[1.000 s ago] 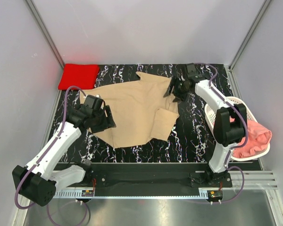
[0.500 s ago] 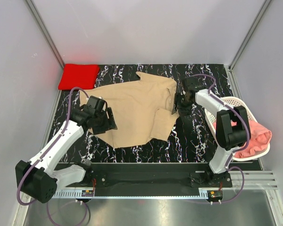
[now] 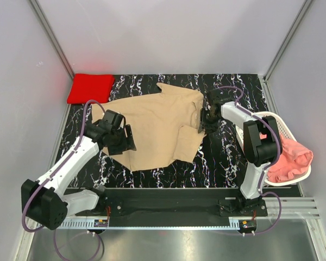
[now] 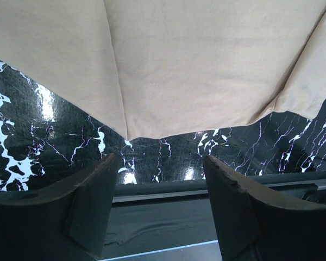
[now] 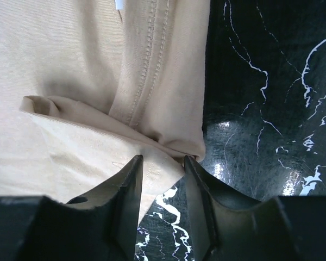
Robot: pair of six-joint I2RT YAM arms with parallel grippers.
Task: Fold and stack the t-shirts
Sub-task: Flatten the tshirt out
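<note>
Tan t-shirt (image 3: 157,128) lies spread on the table (image 3: 228,157) for folding. Right gripper (image 5: 163,160) straddles its right edge, jaws half narrowed; a firm pinch cannot be confirmed. Left gripper (image 4: 160,160), wide open and empty, hovers at the left hem, presumably to lift in tandem.

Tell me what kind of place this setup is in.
Probably a lab test cell, not a home: plain white panel walls on metal posts, a black marbled tabletop, and two robot arms bolted to a base plate at its near edge.
</note>
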